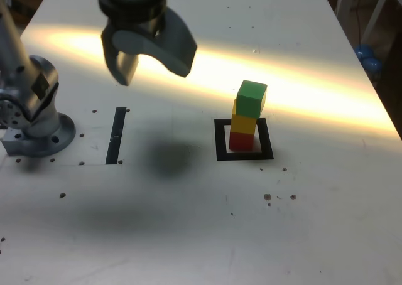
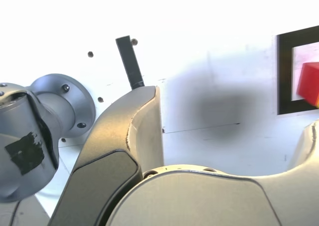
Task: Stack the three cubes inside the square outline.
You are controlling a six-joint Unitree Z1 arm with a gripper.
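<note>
The three cubes stand as one tower inside the square outline (image 1: 244, 155): the red cube (image 1: 241, 140) at the base, the yellow cube (image 1: 244, 123) on it, the green cube (image 1: 252, 98) on top, turned a little off square. My gripper (image 1: 154, 65) hangs high above the table, well to the exterior view's left of the tower, open and holding nothing. In the wrist view one grey finger (image 2: 142, 121) fills the middle, and the square outline (image 2: 285, 74) with the red cube (image 2: 309, 81) shows at the edge.
A thin black strip (image 1: 117, 135) lies on the white table (image 1: 188, 222) between the arm's grey base (image 1: 34, 118) and the tower. Small screw holes dot the table. A blue object (image 1: 366, 56) sits beyond the table's far right edge in the exterior view.
</note>
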